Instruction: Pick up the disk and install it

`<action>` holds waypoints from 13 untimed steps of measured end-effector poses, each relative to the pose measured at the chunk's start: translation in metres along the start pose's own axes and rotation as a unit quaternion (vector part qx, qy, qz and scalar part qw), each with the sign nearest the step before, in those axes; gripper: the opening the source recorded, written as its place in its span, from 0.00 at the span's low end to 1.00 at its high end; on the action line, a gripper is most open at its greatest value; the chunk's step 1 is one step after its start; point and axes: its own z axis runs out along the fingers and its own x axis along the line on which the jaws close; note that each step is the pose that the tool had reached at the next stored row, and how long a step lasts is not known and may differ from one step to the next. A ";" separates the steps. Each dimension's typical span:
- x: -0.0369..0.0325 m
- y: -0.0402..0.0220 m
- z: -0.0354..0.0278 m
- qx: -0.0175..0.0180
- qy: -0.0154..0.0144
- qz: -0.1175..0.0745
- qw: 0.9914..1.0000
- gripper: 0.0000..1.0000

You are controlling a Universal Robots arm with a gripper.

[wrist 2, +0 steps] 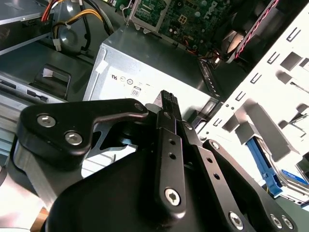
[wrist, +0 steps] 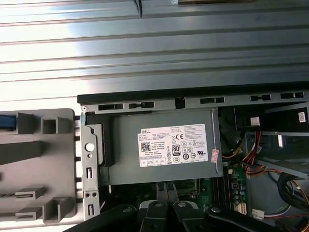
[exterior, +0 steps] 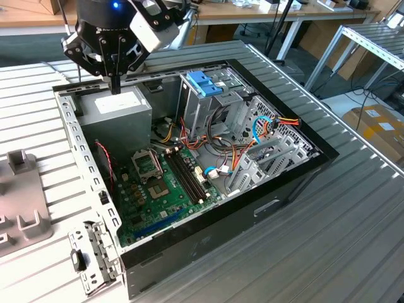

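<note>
My gripper (exterior: 115, 87) hangs shut and empty just above the grey power supply (exterior: 117, 108) in the back corner of the open computer case (exterior: 208, 233), toward the exterior view's left. In the second wrist view the black fingertips (wrist 2: 169, 99) (wrist: 166, 192) sit pressed together over the power supply's label (wrist: 176, 145). The disk shows in part outside the case. Its blue carrier frame (wrist 2: 264, 166) is seen past the perforated case wall. A blue edge (wrist: 6, 122) of it lies on the grey fixture (wrist: 38, 164).
A blue plastic bracket (exterior: 205, 82) tops the metal drive cage. The green motherboard (exterior: 164, 183) and loose coloured cables (exterior: 265, 126) fill the case floor. The grey fixture (exterior: 22, 208) and a loose metal bracket (exterior: 95, 252) lie on the ribbed table (exterior: 341, 227).
</note>
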 end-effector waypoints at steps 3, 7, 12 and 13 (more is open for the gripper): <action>0.0012 -0.0001 0.0000 0.000 0.000 0.000 1.000 0.11; 0.0031 -0.0002 -0.0001 0.000 0.000 0.000 1.000 0.11; 0.0059 -0.0004 -0.0001 0.000 0.000 0.000 1.000 0.11; 0.0065 -0.0005 -0.0002 0.000 0.000 0.000 1.000 0.11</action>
